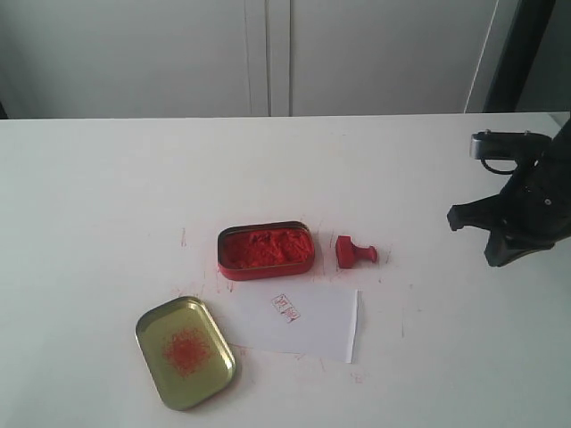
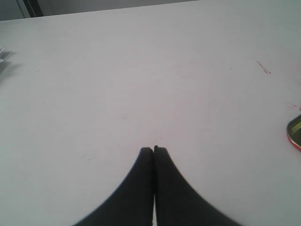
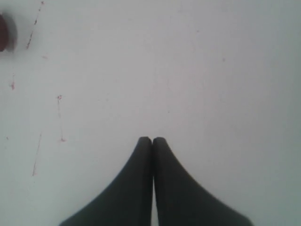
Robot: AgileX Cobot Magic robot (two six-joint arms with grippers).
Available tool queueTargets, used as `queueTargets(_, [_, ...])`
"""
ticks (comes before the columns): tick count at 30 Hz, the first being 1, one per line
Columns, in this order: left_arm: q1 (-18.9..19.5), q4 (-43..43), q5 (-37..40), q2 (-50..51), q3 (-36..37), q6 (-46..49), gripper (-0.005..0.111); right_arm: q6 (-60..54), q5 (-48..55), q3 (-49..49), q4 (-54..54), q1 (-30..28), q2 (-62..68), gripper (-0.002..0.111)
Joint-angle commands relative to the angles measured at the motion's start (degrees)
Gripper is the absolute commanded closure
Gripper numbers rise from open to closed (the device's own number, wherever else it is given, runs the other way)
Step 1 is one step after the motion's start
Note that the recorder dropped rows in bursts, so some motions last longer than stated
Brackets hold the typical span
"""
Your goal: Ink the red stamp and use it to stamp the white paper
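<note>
The red stamp (image 1: pixel 355 251) lies on its side on the white table, just right of the open red ink tin (image 1: pixel 265 250). The white paper (image 1: pixel 299 316) lies flat in front of both, with small red marks near its middle. My right gripper (image 3: pixel 152 139) is shut and empty over bare table; its arm (image 1: pixel 513 214) hovers at the right edge, well right of the stamp. My left gripper (image 2: pixel 154 149) is also shut and empty over bare tabletop, and it is out of the exterior view.
The gold lid (image 1: pixel 185 351) with a red smudge lies at the front left; one corner of it (image 2: pixel 295 133) shows in the left wrist view. Red ink streaks (image 3: pixel 60 117) mark the table. A dark red blob (image 3: pixel 3 32) sits at the frame edge.
</note>
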Motion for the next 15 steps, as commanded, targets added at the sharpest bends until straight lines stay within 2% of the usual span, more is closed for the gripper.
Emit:
queueTargets(1, [-0.16,-0.33,0.0,-0.02,0.1,-0.22,0.107,0.27,3.12,0.21,-0.68,-0.47,-2.1,0.108])
queueTargets(15, [-0.16,-0.33,0.0,-0.02,0.1,-0.22,0.107,3.97,13.26,0.21,-2.93,-0.47,-2.82,0.108])
